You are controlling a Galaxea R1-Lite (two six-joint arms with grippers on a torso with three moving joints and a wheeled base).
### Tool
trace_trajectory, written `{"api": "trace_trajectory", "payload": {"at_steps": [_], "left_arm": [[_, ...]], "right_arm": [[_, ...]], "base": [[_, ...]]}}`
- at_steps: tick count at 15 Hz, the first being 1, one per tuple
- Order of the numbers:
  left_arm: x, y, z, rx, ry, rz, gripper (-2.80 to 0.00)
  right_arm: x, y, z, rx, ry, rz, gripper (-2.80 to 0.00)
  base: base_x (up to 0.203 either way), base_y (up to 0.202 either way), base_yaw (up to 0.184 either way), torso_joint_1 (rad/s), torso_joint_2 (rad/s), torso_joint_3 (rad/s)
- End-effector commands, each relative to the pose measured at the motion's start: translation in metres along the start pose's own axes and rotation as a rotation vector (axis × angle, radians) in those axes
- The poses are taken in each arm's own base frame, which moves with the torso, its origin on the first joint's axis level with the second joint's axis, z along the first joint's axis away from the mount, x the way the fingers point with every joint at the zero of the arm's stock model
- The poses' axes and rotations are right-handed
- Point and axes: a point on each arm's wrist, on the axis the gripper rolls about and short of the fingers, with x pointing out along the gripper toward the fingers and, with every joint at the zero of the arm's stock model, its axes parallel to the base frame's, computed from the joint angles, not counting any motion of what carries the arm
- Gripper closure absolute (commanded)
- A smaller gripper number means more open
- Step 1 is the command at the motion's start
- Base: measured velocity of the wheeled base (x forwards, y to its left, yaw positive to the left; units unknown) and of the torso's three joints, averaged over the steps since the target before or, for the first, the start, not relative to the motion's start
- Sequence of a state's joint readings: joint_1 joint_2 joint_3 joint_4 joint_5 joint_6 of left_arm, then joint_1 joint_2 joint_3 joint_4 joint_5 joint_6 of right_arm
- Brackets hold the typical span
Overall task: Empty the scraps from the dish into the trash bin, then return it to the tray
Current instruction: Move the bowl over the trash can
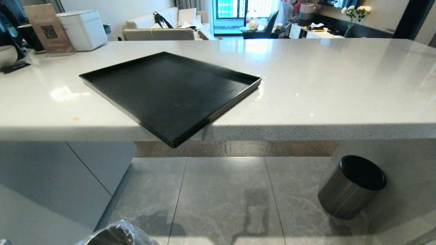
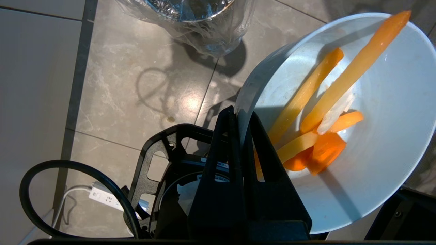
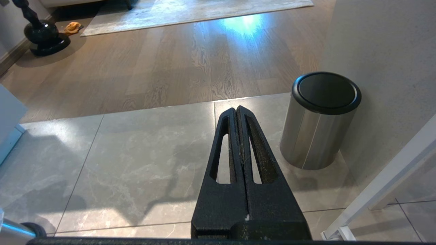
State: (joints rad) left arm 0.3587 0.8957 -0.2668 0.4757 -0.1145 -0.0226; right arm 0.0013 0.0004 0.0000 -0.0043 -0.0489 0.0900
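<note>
In the left wrist view my left gripper [image 2: 240, 117] is shut on the rim of the dish [image 2: 381, 163], a glossy pale bowl held above the tiled floor. The scraps [image 2: 316, 112], yellow and orange vegetable sticks, lie inside it. The trash bin [image 2: 197, 20], shiny metal with a crinkled clear liner, stands on the floor beyond the dish; its rim also shows low in the head view [image 1: 115, 234]. The black tray [image 1: 170, 92] lies bare on the white counter, one corner overhanging the edge. My right gripper [image 3: 236, 110] is shut on nothing, hanging over the floor.
A larger steel cylinder with a black top [image 1: 352, 187] stands on the floor at the right, also the right wrist view's [image 3: 320, 119]. A white power strip and cable [image 2: 102, 195] lie on the tiles near my base. A white appliance [image 1: 83, 29] sits on the counter's far left.
</note>
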Motion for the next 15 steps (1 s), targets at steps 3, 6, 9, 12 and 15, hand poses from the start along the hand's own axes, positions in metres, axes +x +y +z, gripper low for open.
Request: {"api": "trace_trajectory", "payload": {"at_steps": [3,6,9,12,15], "left_arm": [[0.0001,0.0000,-0.0002,-0.003,0.004,0.000,0.00],[0.0001,-0.0001,0.0000,-0.004,0.003,-0.003,0.00],[-0.0008,-0.0005,-0.0008,-0.006,-0.008,-0.024,0.00],[-0.0013,-0.0006,-0.0012,-0.003,-0.014,-0.023,0.00],[-0.0012,-0.0007,-0.0011,-0.005,-0.012,-0.029,0.00]], "right_arm": [[0.0001,0.0000,0.0001,0.000,0.001,0.000,0.00],[0.0000,0.0000,0.0002,0.001,-0.002,0.000,0.00],[0.0000,0.0000,0.0000,0.001,-0.001,0.000,0.00],[0.0000,0.0000,0.0000,0.001,-0.001,0.000,0.00],[-0.0001,0.0000,0.0002,0.001,-0.002,0.000,0.00]], "base": [[0.000,0.000,0.000,0.000,0.00,0.000],[0.000,0.000,0.000,0.016,0.08,0.086],[0.000,0.000,0.000,0.007,0.04,0.052],[0.000,0.000,0.000,0.000,0.00,0.000],[0.000,0.000,0.000,0.000,0.00,0.000]]}}
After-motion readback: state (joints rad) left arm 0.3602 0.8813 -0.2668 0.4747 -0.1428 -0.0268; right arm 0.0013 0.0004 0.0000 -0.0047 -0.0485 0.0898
